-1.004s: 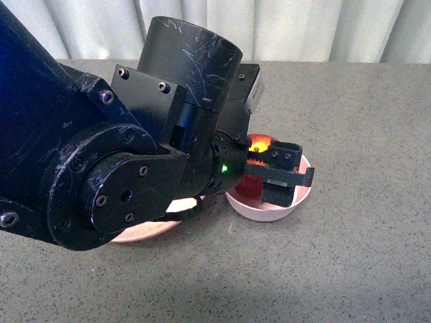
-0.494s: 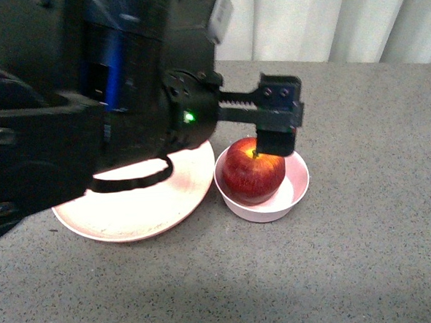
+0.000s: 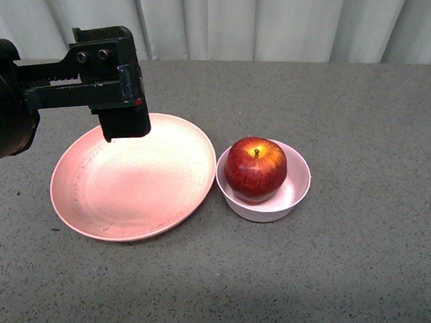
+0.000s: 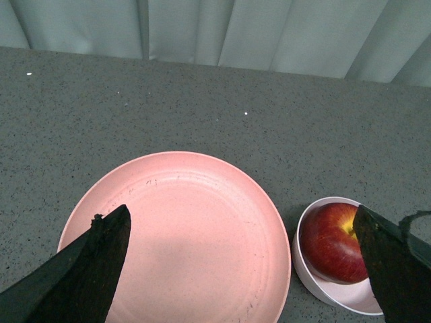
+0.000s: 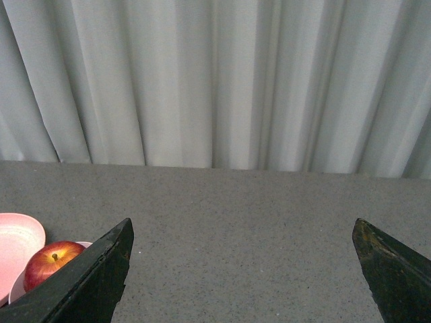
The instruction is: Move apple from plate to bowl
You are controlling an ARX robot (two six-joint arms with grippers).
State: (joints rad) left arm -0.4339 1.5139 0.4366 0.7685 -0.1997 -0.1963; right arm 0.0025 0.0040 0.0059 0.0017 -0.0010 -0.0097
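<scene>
Setting: grey speckled tabletop [image 3: 367,255] before pale pleated curtains [image 5: 222,81].
Left claw [image 4: 242,269]: spread wide, empty, raised above the plate's far-left part.
Right claw [image 5: 242,269]: spread wide, empty.
Plate [image 3: 132,177]: salmon-pink, bare.
Bowl [image 3: 294,197]: pale pink, just beside the plate's right rim.
Apple [image 3: 255,168]: dark red, upright in the bowl.

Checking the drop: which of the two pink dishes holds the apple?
The small deep bowl holds the apple; the wide flat plate beside it holds nothing.
</scene>
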